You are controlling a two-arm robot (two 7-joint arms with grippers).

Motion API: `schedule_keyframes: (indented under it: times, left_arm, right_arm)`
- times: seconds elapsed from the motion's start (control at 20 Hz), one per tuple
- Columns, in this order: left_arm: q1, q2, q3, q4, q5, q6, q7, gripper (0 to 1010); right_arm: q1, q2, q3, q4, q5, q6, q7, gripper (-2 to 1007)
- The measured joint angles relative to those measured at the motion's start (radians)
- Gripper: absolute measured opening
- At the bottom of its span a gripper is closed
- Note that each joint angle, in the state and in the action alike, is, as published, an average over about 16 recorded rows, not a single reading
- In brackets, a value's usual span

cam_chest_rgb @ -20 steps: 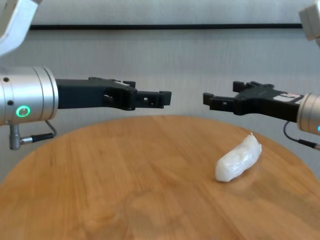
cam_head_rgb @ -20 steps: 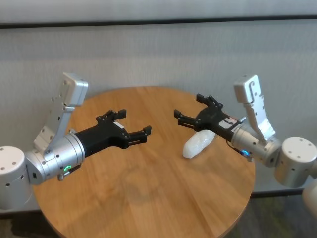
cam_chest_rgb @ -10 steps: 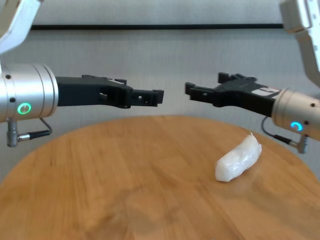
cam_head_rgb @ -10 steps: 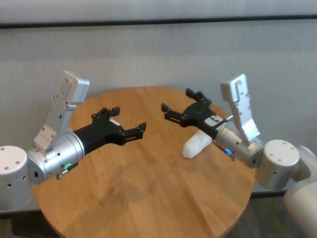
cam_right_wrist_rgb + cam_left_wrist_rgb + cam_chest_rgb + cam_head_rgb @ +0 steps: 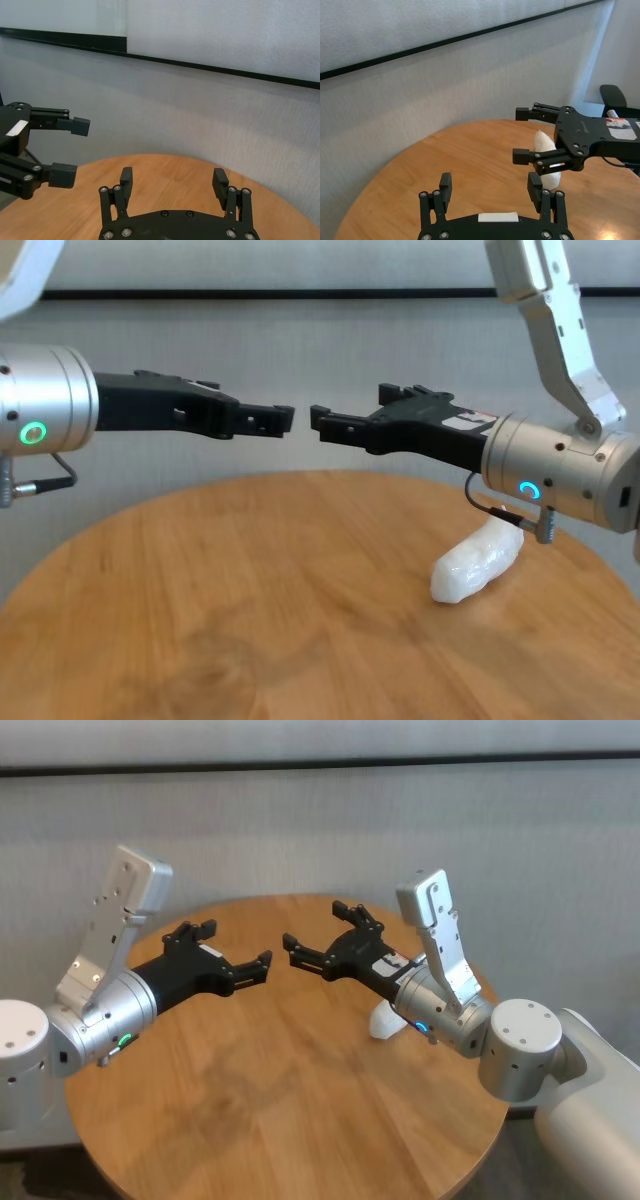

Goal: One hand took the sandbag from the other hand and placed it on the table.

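Observation:
The white sandbag (image 5: pixel 478 560) lies on the round wooden table (image 5: pixel 230 620), toward its right side. In the head view the sandbag (image 5: pixel 382 1019) is mostly hidden behind the right arm. My right gripper (image 5: pixel 318 925), the one with the blue ring, hovers open and empty above the table's middle, to the left of the sandbag. My left gripper (image 5: pixel 235 945), with the green ring, faces it tip to tip, open and empty. A small gap separates the two. The left wrist view shows the right gripper (image 5: pixel 521 135) in front of the sandbag (image 5: pixel 543 142).
A grey wall with a black strip (image 5: pixel 300 292) runs behind the table. The table's rim (image 5: pixel 300 900) curves just beyond both grippers. Bare wood (image 5: pixel 260 1110) spreads across the near half.
My right gripper has swung left, off the sandbag, toward the table's middle. The left gripper has drawn back a little to the left. The sandbag has not moved.

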Motion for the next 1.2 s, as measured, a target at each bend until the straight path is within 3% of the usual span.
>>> schedule_keyframes:
  times: [0.4,1.2]
  left_arm:
    - [-0.003,-0.011,-0.027,0.007,0.025,0.024,0.018,1002]
    - [-0.022,-0.050,-0.041,0.045,0.045,0.014,-0.005,1002]
  right_arm:
    - [0.003,-0.028,0.005,0.007,-0.028,0.002,-0.017,1002]
    - [-0.010,-0.071,0.060,0.020,-0.076,-0.010,-0.096,1002]
